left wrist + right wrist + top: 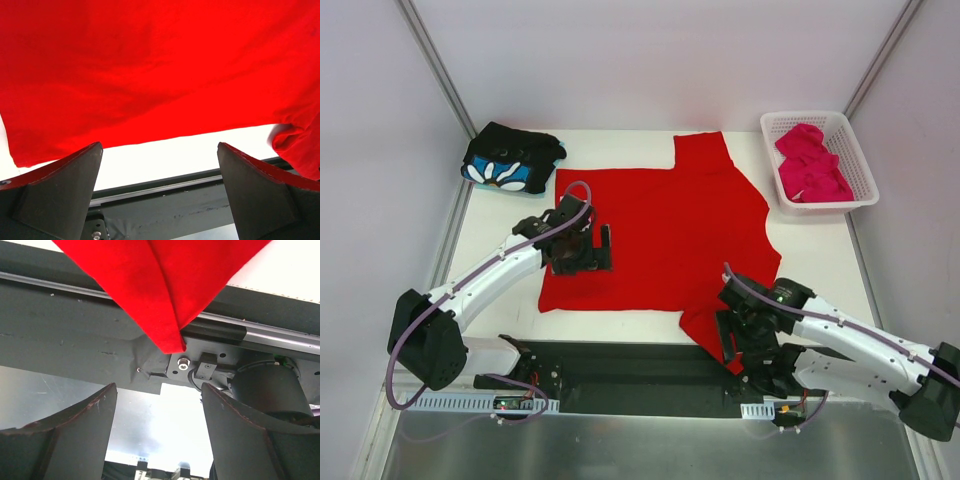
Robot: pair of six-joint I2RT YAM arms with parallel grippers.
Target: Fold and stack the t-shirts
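top external shows you one red t-shirt (660,235) spread flat in the middle, one black floral t-shirt (510,160) far left, one pink t-shirt (810,165) in the one basket (861,197): three in all. your left gripper (588,262) gapes empty over the red t-shirt's left half. your right gripper (740,355), jaws apart, grips nothing beside its near sleeve.

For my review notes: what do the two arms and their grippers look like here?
Both arms match: white links with black joints and bases. The left arm and the right arm each carry a greyish-purple cable that runs from base to wrist. The left gripper and the right gripper are black, each with two broad, wedge-shaped dark fingers.
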